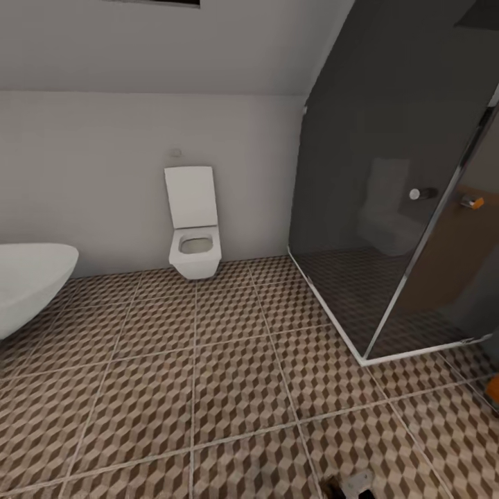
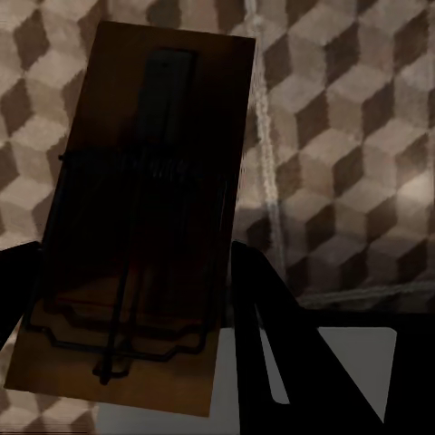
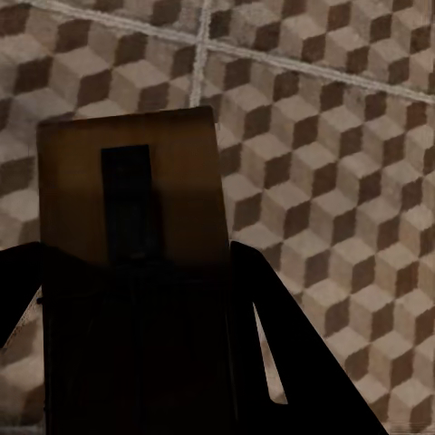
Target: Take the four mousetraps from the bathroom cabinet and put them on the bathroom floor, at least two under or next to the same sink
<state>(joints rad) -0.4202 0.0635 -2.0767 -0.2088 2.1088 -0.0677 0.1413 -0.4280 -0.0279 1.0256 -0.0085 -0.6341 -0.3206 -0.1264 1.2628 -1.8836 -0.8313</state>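
**Two traps riding over the tiles**

My left claw (image 2: 136,299) is gripping a mousetrap (image 2: 145,208) by its flat edges above the bathroom floor (image 1: 229,388). My right claw (image 3: 136,317) is clamping another mousetrap (image 3: 131,199). They're looking light, stiff and thin, so I'm keeping off the wire.

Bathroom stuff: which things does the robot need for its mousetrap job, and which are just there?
Needed for the job:
- mousetrap in the left gripper
- mousetrap in the right gripper
- cube-pattern floor, where they must go
- white basin, if it is the sink

Just there:
- toilet
- glass shower
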